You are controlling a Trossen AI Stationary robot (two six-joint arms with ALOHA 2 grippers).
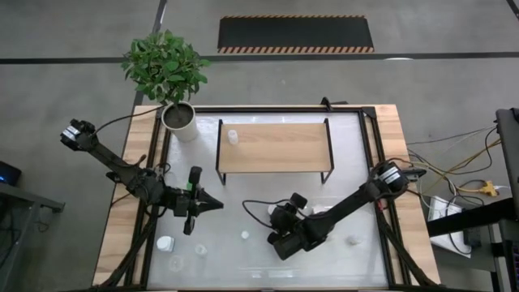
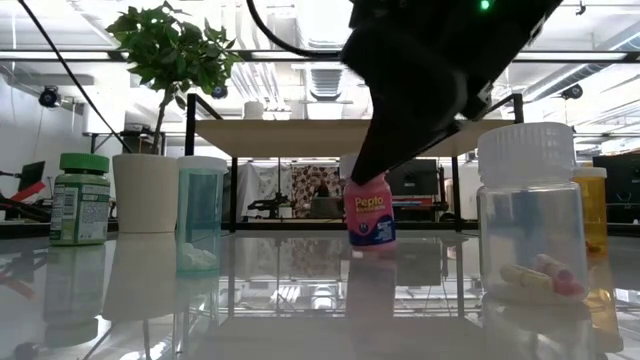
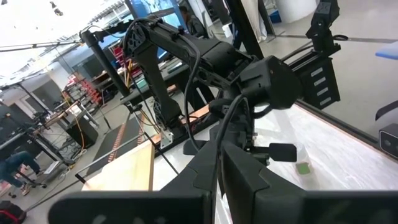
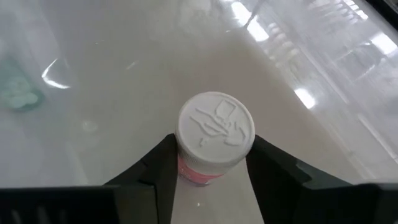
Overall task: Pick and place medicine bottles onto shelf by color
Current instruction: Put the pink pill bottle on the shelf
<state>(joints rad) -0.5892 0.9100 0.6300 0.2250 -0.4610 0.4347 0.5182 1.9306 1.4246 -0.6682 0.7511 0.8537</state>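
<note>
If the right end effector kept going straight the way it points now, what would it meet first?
The right end effector points down at the table, its fingers either side of the pink bottle. That white-capped bottle already sits between them, so it comes first, then probably the glossy tabletop just beneath; how far beneath is unclear.

"Pepto" on the pink bottle (image 2: 369, 220)

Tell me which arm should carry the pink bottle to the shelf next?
Right. Its gripper already has its fingers around the pink bottle, which stands on the table. The left gripper hangs farther off, holding nothing. The shelf has only one bottle so far.
</note>
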